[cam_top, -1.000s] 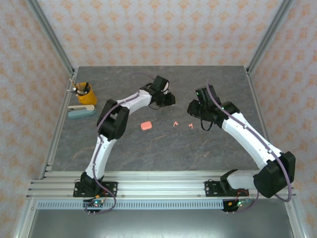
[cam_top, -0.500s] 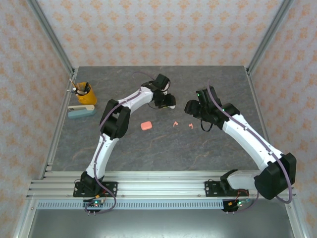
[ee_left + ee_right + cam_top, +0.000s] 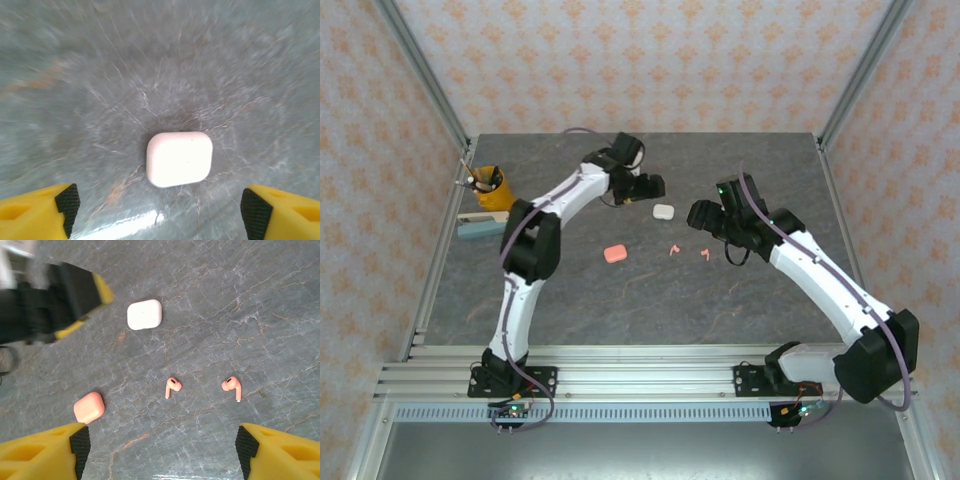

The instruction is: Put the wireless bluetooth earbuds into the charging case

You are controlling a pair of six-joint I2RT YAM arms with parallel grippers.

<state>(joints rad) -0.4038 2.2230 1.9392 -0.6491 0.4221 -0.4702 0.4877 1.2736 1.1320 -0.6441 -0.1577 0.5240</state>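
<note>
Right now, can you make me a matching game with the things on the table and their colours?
Things:
1. cup at the left edge
2. two loose earbuds
3. farther-back case

Colours:
A. white
B. coral-pink
C. yellow

Pairs: 1-C, 2-B, 3-A

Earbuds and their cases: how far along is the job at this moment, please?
Done, perhaps: the white case lies shut on the table; what is inside cannot be told. In hand: nothing. The left gripper is open above that case, and the right gripper is open above the two coral earbuds. Left: both lie loose, and the pink case near them is shut.
</note>
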